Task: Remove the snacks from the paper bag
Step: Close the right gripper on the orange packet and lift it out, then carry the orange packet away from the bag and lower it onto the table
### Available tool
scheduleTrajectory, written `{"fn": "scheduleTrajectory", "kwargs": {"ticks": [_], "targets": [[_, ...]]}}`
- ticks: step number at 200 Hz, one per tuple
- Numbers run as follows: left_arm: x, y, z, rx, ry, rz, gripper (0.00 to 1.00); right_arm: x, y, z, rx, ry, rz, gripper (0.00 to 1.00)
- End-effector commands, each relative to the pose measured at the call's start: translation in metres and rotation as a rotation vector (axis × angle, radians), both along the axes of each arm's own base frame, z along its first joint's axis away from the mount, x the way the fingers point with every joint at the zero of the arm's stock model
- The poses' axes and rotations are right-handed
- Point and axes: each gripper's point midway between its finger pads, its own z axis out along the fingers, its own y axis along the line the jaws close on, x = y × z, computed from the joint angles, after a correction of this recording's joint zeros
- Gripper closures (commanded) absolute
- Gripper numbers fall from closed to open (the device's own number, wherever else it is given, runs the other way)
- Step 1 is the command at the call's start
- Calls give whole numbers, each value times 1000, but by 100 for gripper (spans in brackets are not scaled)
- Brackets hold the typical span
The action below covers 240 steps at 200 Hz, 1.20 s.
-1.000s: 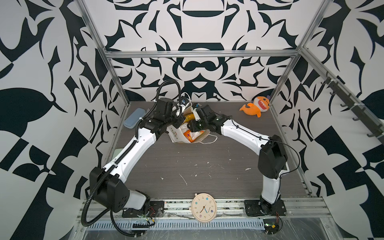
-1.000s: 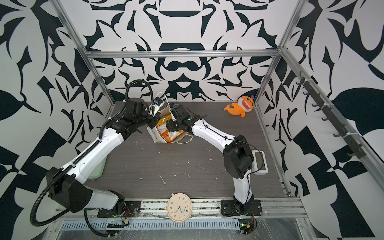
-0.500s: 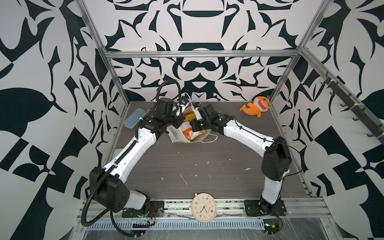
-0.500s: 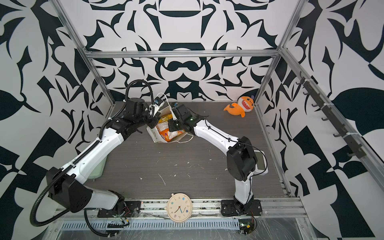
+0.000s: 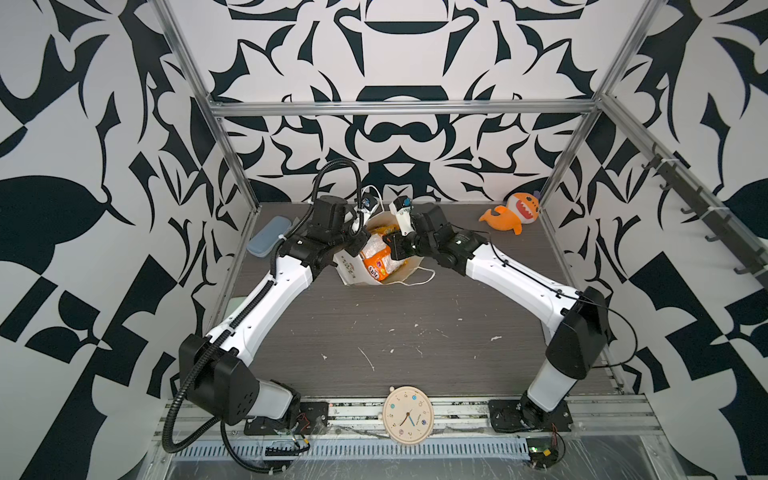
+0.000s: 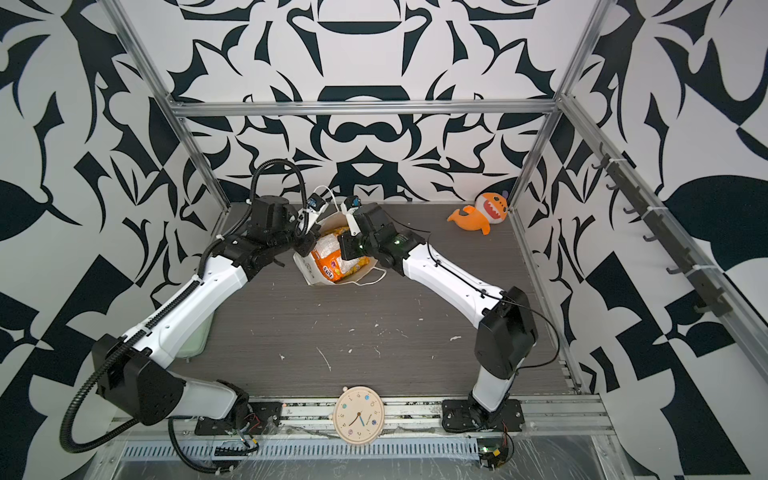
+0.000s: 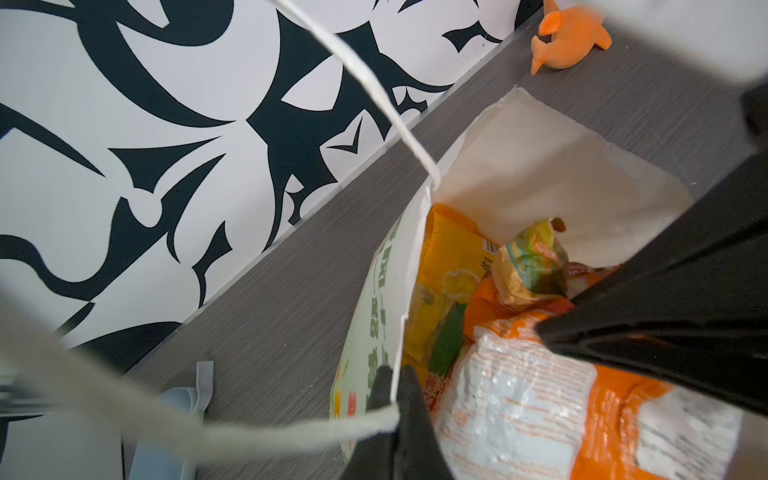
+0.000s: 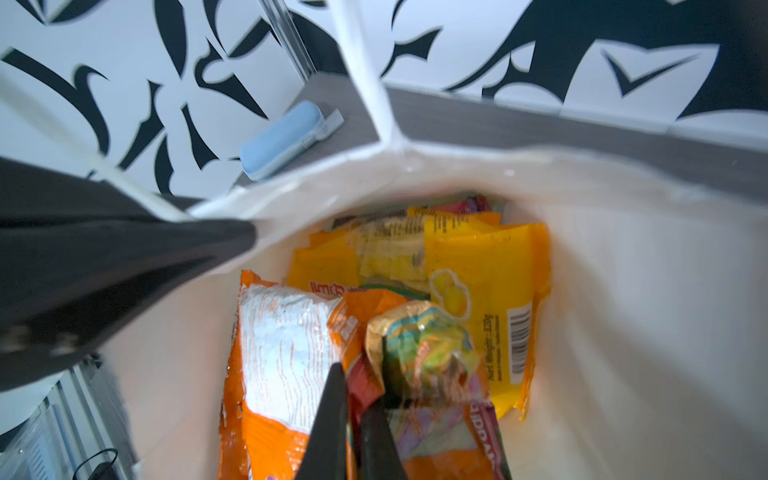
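Dark wood-grain bench (image 5: 415,324) with a white paper bag (image 5: 351,272) near its back edge, mouth open, snacks (image 8: 478,282) inside. The left gripper (image 7: 392,390) has its jaws pinched on the bag's rim. The right gripper (image 8: 353,399), inside the bag, has its jaws closed on a red-edged packet (image 8: 368,384).

The walls (image 5: 395,62) are covered in a bold black-and-white pattern. The table (image 5: 415,324) is shown in dark grey wood grain flecked with white. At the upper centre of both top views, the paper bag (image 5: 351,270) is seen as white with green print. Within it, an orange-and-white packet (image 5: 376,259), yellow packets (image 8: 490,257) and a multicoloured packet (image 8: 428,353) striped in pastel green, yellow and pink are seen. An orange plush shark (image 5: 513,214) is seen at the upper right, a light-blue case (image 5: 268,235) at the upper left, and a cream clock (image 5: 408,415) at the bottom centre. The arms (image 5: 270,299) are finished in white and black.
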Motion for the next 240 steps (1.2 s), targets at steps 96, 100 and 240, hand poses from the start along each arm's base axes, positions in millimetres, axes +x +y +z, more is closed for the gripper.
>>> {"fn": "scheduleTrajectory", "kwargs": {"ticks": [96,100,240], "targets": [[5,-2,22,-40,-69,9,100,-7,-44,121,33,-347,-72,100],[5,-2,22,-41,-71,9,100,-6,-47,122,30,-348,-81,100],[4,-3,23,-38,-72,0,100,59,-230,93,12,-220,-535,100]]}}
